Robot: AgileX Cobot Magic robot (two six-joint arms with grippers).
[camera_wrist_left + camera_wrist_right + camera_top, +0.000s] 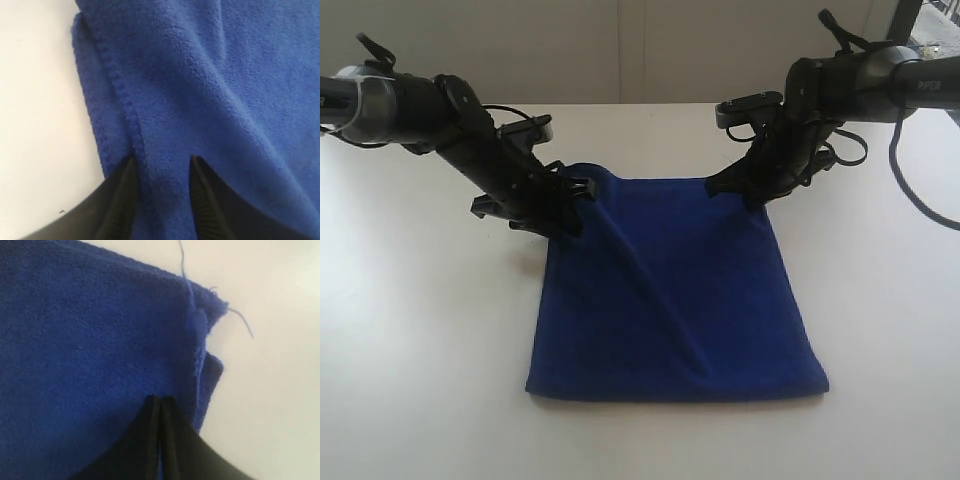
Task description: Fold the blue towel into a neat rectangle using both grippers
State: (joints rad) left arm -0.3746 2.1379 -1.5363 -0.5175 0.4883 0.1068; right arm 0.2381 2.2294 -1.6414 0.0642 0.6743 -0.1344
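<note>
white table [420, 350], blue towel [670, 290]; left end effector [161, 160] is open at a corner and right end effector [161, 399] pinches a corner.

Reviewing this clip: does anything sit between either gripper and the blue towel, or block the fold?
Nothing visible does. The left gripper straddles a ridge of the blue towel at one corner; the right gripper is closed on the other.

Towel [670, 300] lies on the white table [420, 350] as a rough rectangle, with a diagonal crease running from its far-left corner toward the near edge; the left gripper [570, 205] is at the far-left corner and the right gripper [725, 185] at the far-right corner.
</note>
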